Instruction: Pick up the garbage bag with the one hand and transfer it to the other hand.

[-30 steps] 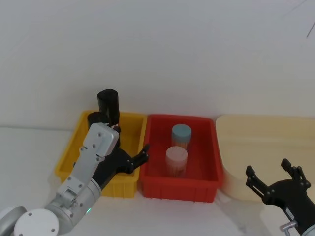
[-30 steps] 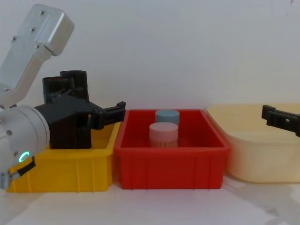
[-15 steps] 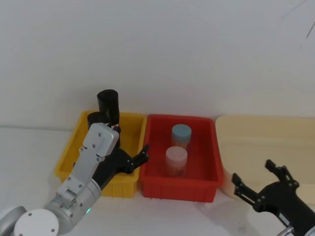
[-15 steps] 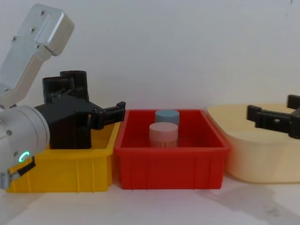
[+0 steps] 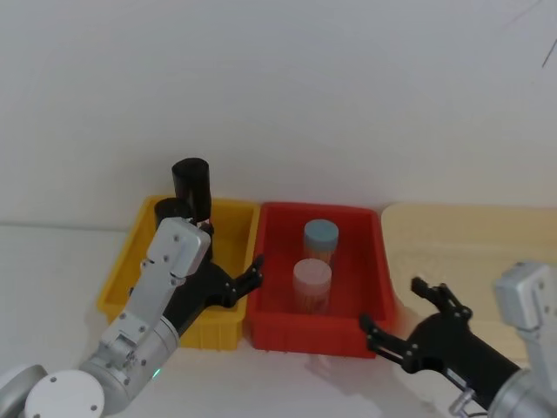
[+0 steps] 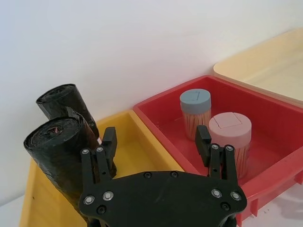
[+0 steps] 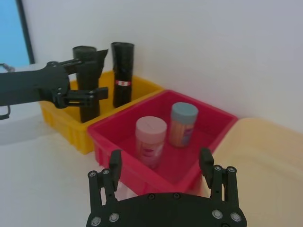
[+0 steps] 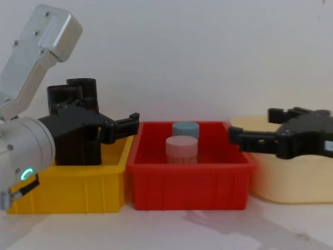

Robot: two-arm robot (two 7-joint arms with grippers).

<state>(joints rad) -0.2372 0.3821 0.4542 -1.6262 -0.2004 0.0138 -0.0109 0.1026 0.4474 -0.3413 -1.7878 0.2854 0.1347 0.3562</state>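
**Upright garbage bag (image 6: pixel 53 153) at 10 o'clock of left gripper (image 6: pixel 156 135)**

Bag in yellow bin (image 6: pixel 122 116), long axis vertical, just beside spread, empty fingers (image 6: pixel 110 142); unclear if inside gap. Stickered roll (image 7: pixel 122 64) crowds it at 1 o'clock, bin wall near at 9; free room is up. Right gripper (image 5: pixel 392 305), also spread, hovers farther off by front-right corner of red bin (image 8: pixel 187 182)

1. Black rolls: two, the garbage bag (image 6: pixel 53 155) and a stickered roll (image 7: pixel 122 71).
2. Bins: three, yellow bin (image 8: pixel 67 190), red bin (image 8: pixel 187 185), cream bin (image 8: pixel 291 183).
3. Jars inside the red bin: two, blue-lidded jar (image 5: pixel 320 239), pink-lidded jar (image 5: pixel 312 284).
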